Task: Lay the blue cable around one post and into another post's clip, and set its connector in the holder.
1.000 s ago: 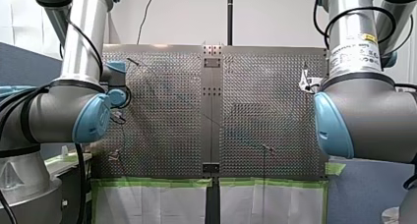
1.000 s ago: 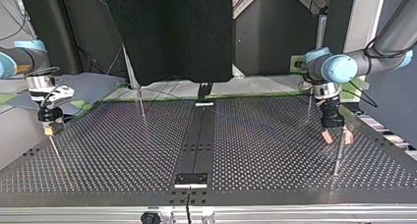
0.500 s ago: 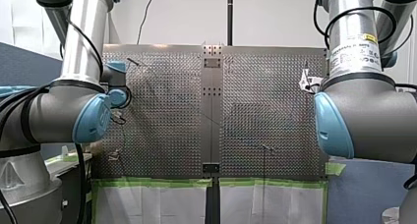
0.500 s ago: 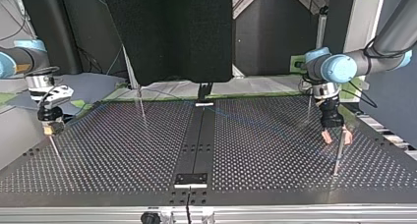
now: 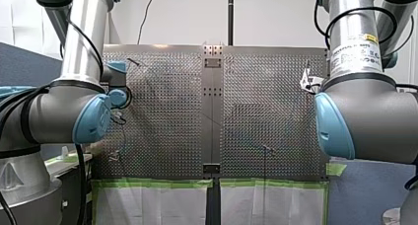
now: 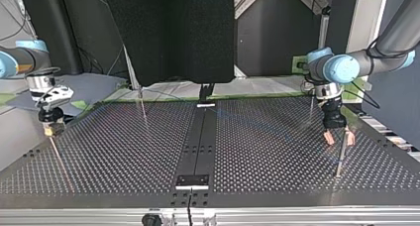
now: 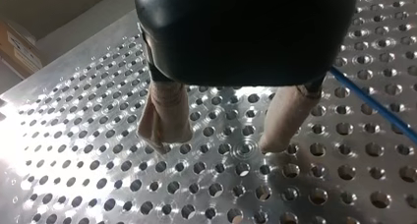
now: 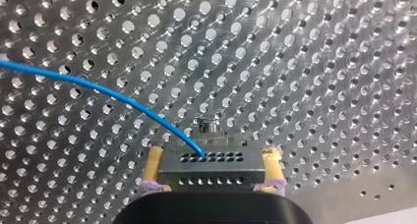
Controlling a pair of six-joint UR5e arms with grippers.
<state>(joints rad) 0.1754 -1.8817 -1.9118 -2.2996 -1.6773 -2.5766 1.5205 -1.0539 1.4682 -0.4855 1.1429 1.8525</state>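
Observation:
My right gripper, with yellow fingers, is shut on a grey connector block that has rows of small holes. The blue cable leaves the block and curves away over the perforated plate. In the top view this gripper hangs low at the left edge of the plate, above a thin post. My left gripper stands open just above the plate with nothing between its beige pads. The blue cable runs beside one of its fingers. In the top view it is next to another post.
Two more thin posts stand toward the far side of the plate. A dark centre strip with a small bracket divides the perforated table. Green tape edges the far side.
My right arm has shifted very slightly toward the top view's left. My left arm has not moved.

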